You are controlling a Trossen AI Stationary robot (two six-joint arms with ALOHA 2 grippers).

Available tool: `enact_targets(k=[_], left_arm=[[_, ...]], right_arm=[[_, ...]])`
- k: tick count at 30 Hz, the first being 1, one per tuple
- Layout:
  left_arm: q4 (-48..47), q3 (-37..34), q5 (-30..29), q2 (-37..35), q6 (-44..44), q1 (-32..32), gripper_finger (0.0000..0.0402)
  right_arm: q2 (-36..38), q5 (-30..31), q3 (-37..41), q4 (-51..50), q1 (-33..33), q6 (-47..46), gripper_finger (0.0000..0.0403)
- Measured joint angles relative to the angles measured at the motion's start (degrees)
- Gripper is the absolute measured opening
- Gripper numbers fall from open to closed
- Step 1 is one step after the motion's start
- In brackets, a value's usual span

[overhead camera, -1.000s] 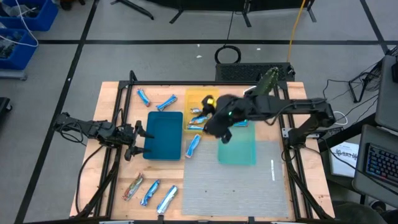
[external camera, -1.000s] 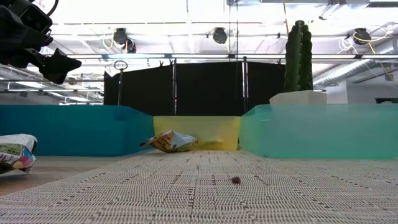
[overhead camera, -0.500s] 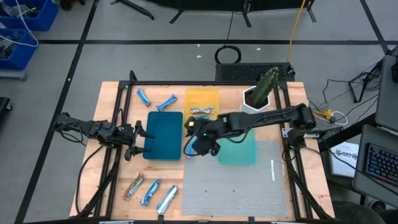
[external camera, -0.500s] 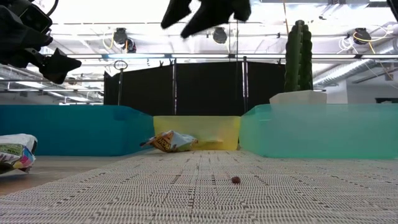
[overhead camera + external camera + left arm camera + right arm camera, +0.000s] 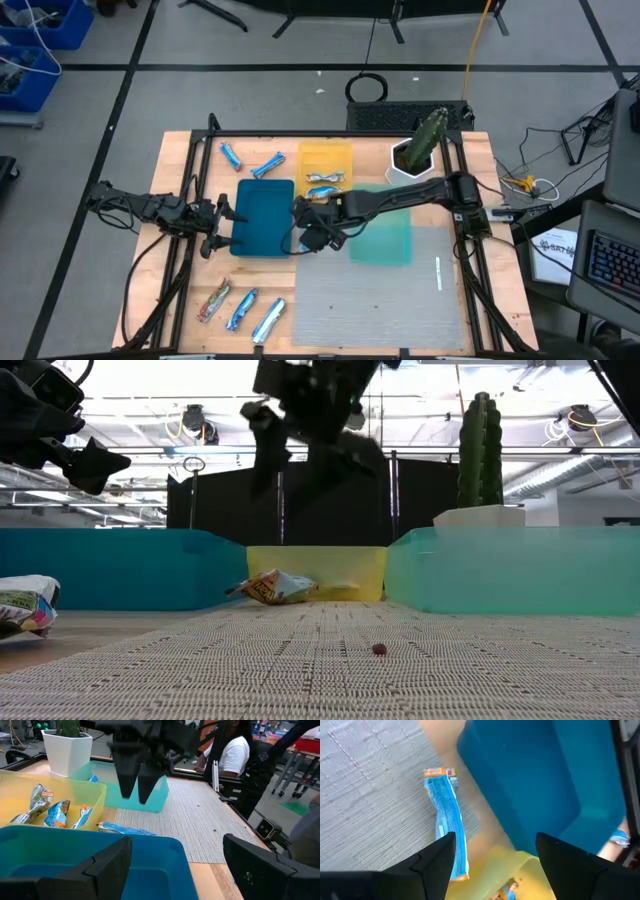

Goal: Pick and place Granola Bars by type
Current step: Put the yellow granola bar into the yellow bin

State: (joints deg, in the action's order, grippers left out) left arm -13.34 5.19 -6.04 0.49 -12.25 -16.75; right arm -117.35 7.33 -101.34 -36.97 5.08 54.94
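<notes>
High view: your right gripper (image 5: 312, 236) hangs over the gap between the blue tray (image 5: 262, 217) and the teal tray (image 5: 385, 235).
Right fingers: spread wide, holding nothing.
Bar (image 5: 449, 822): a blue bar lies flat below those fingers, half on the mat (image 5: 370, 810), just beside the blue tray.
Other bars: some in the yellow tray (image 5: 325, 158); three (image 5: 240, 309) near the table's front left.
Left gripper (image 5: 222, 222): waits at the blue tray's left edge, fingers apart.

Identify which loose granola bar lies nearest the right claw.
The blue bar between the blue tray and the grey mat, just below the yellow tray. The right claw hangs open over it; the others lie at the table's corners.
</notes>
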Motion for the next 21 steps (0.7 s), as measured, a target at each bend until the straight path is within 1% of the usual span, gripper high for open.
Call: enact_targets(k=[7,15,21], left_arm=[[0.04,0.02,0.02,-0.02,0.0,0.0,0.031],[0.02,0.02,0.02,0.0,0.0,0.0,0.031],[0.04,0.02,0.02,0.0,0.0,0.02,0.031]], right_arm=[[-3.43,-0.39,0.0,-0.26,-0.41,-0.54,0.0259],[-6.04,-4.62,-0.02,-0.9,-1.33,-4.89,0.0258],[-8.1,-4.66,-0.02,-1.0,-1.49,-6.17,0.0254]])
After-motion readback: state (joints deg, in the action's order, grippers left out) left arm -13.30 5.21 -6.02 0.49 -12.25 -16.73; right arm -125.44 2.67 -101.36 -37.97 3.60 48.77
